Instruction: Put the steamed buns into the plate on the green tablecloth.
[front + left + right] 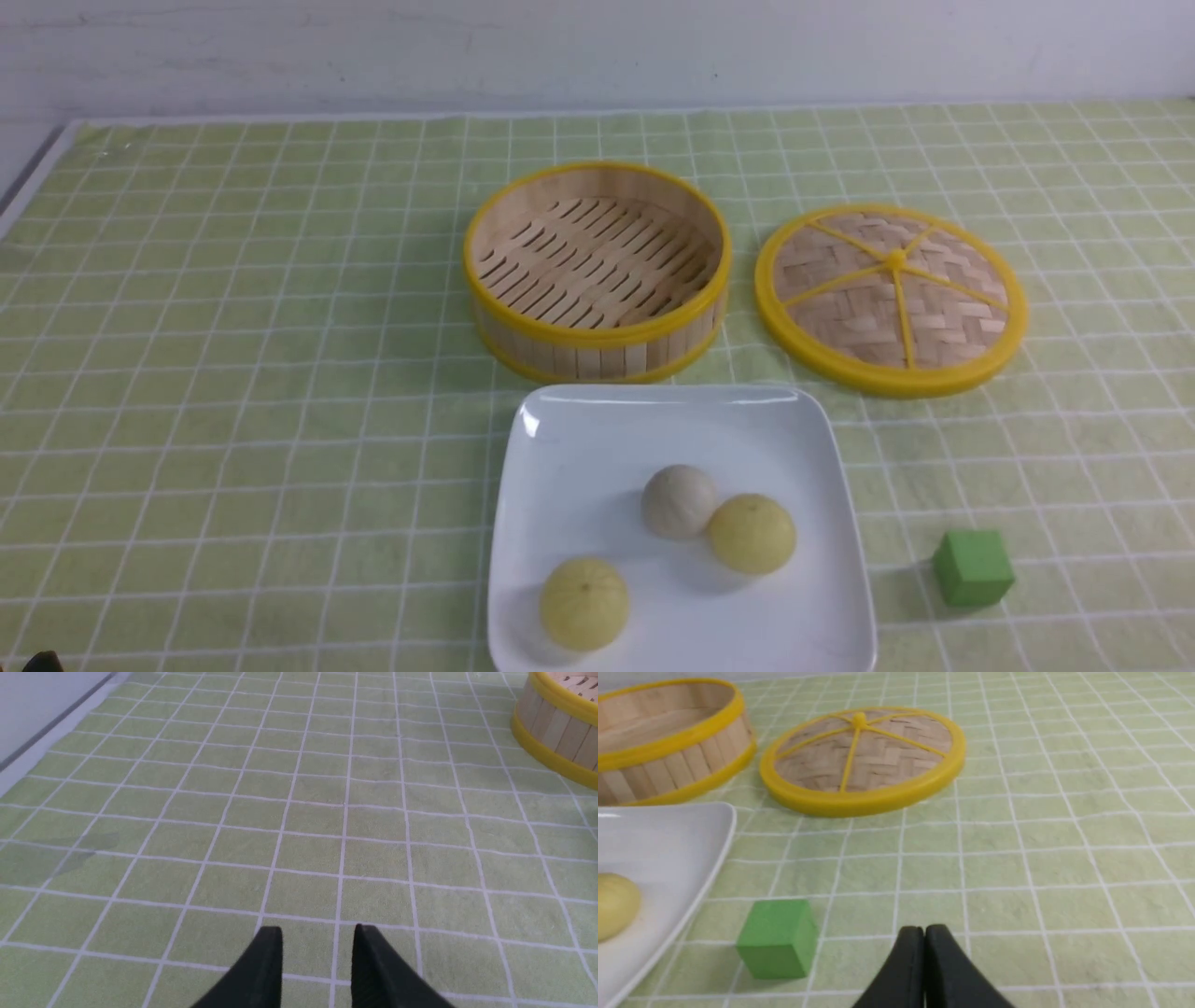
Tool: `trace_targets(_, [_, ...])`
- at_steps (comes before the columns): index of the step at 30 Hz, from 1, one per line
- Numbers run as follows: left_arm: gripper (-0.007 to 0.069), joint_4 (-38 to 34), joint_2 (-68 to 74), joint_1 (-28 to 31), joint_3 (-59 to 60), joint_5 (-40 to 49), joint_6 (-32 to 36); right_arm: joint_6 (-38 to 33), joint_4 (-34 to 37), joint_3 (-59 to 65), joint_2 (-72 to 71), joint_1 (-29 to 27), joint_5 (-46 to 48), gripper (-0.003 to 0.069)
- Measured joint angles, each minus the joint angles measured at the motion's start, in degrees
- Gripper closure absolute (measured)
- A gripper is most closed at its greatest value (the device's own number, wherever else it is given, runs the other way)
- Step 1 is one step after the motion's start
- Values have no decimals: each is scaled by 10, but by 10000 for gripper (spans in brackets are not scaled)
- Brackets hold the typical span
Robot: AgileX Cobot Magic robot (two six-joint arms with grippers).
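All three smooth round steamed buns (679,501) rest on the glossy white square plate (579,439), away from both grippers. The left gripper (317,935) hangs parted over green checked tablecloth (299,812); the right gripper (924,933) is clenched empty, a small green cube (777,938) just beside its jaws.

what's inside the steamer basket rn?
Nothing visible: the steamer basket shows bare slats. Its near wall hides a strip of floor. All three steamed buns sit on the plate.

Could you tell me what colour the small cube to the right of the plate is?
The cube is plain green, seen best in the right wrist view.
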Motion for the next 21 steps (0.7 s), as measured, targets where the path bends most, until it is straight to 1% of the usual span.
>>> trace_targets(6, [384,1,0,0,0,0,0,1,3,-1,0,-8,28,633])
trace_targets(21, [384,1,0,0,0,0,0,1,0,-2,0,-8,32,620])
